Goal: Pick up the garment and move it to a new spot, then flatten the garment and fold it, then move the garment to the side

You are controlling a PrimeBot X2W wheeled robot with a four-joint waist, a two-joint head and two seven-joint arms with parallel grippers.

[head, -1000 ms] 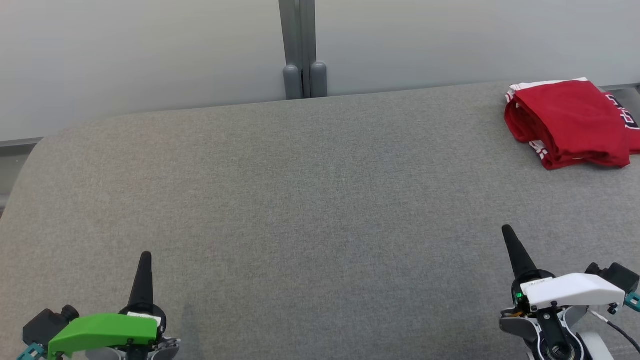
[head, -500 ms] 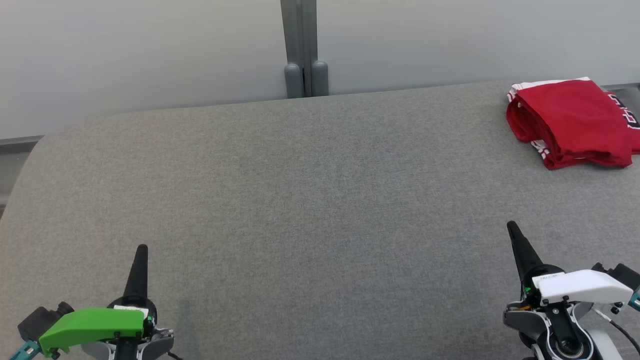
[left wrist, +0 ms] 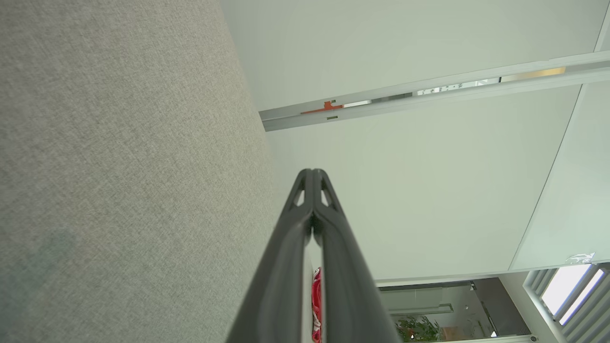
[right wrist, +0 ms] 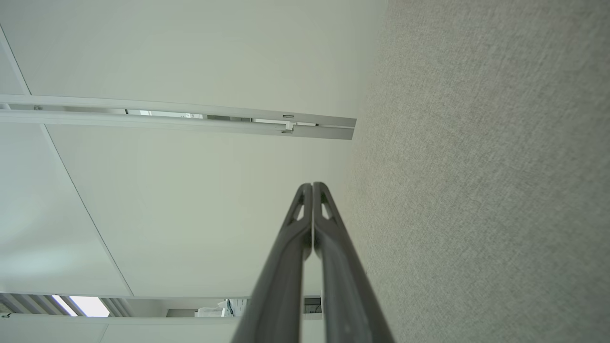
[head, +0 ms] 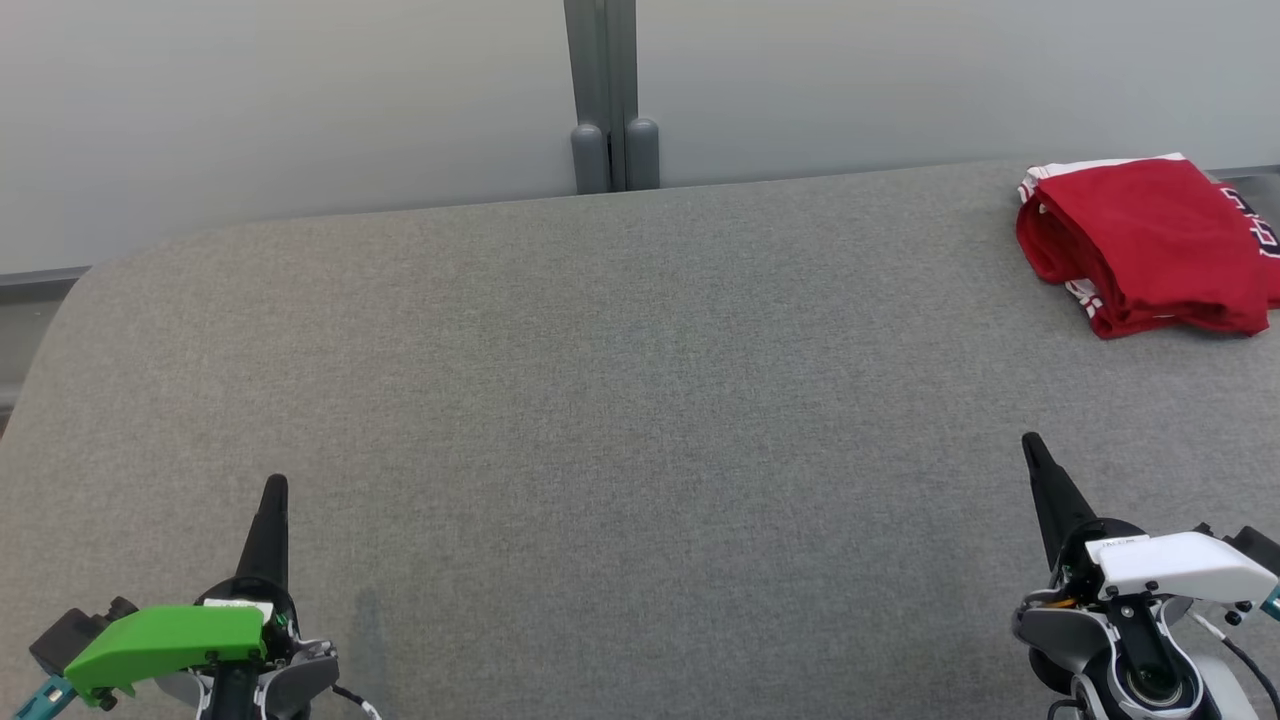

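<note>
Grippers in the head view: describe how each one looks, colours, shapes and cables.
The left gripper tapers to a long dark pointed spike and carries a bright green cover. The right gripper has the same dark spike with a white cover, and a thin black cable beside it.

No legible txt, garment [head: 1140, 240] lettering [head: 1262, 225] cut off, unreadable

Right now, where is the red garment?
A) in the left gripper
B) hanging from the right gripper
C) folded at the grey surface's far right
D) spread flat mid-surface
C: the red garment lies folded at the far right of the grey surface, apart from the shut left gripper and right gripper.
</note>
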